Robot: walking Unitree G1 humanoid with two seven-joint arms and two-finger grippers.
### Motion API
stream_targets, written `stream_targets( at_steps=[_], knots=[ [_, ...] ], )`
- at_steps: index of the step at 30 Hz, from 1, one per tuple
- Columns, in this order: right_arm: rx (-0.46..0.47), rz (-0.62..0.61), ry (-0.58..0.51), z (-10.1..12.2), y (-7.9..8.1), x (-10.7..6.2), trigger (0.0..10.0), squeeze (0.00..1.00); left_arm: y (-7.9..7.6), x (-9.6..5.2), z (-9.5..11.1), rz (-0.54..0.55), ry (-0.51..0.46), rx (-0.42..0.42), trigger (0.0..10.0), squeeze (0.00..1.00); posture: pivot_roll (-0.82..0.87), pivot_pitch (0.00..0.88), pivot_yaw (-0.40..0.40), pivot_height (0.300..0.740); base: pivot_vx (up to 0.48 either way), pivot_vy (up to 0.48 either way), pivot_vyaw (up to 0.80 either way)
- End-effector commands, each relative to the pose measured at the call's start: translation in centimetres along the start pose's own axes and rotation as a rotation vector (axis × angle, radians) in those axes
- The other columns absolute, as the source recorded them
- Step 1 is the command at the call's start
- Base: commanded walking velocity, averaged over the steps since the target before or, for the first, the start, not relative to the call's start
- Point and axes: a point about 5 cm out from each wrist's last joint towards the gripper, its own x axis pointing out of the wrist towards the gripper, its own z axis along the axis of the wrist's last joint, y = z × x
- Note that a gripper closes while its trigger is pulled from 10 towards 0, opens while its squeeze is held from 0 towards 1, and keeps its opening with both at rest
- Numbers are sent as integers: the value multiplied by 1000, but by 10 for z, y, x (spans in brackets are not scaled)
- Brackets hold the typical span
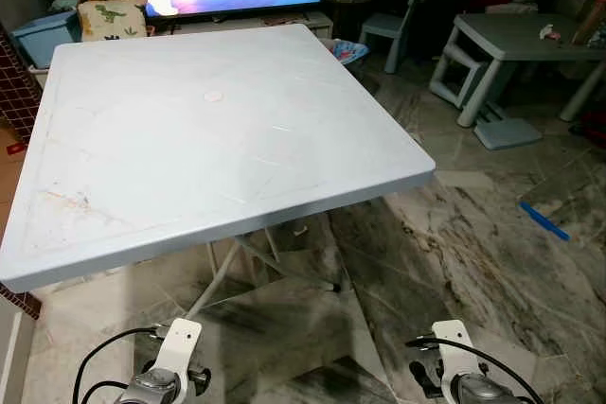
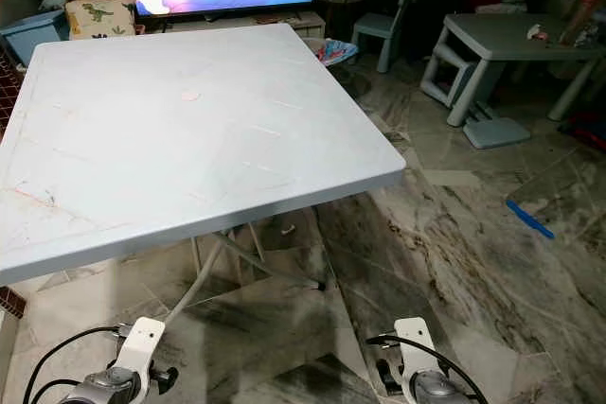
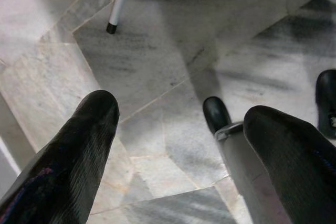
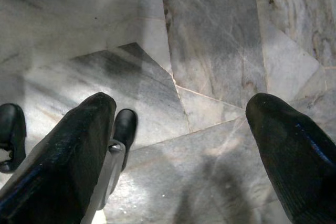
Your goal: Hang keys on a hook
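left eye view is showing one white folding table with a bare top, one grey low table lying well beyond it, and two arms hanging below its near edge. no keys or hook are appearing, so the likely failure is the robot searching the wrong spot.

left wrist view is showing the left gripper gaping wide, holding nothing, above marble floor.

right wrist view is showing the right gripper equally spread and empty.

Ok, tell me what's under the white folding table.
Under the white folding table show crossed white metal legs standing on the marble floor. The tabletop covers the rest of the floor beneath it. Both grippers, left and right, hang open over the floor.
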Motion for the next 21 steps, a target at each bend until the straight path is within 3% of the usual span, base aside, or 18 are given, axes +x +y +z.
stream_targets(
  at_steps=[1, 9, 16, 21],
  knots=[
    [18, -6, 6, 0, 0, 0, 10000, 0, 3, 0, 3, 2, 2, 22, 10000, 0, -37, 0, -3, 740, 0, 0, 0],
    [40, 0, 3, 1, 1, 0, 10000, 0, 4, 0, 4, 11, -7, 16, 10000, 0, -40, 0, 2, 740, 0, 0, 0],
    [128, 15, -28, 4, 2, 0, 10000, 0, 7, 0, 9, 58, -43, -5, 10000, 0, -40, 0, 12, 740, 0, 0, 0],
    [103, 31, -22, 4, 2, 0, 10000, 0, 6, 0, 10, 37, -37, 38, 10000, 0, -37, 0, 15, 740, 0, 0, 0]
  ],
)
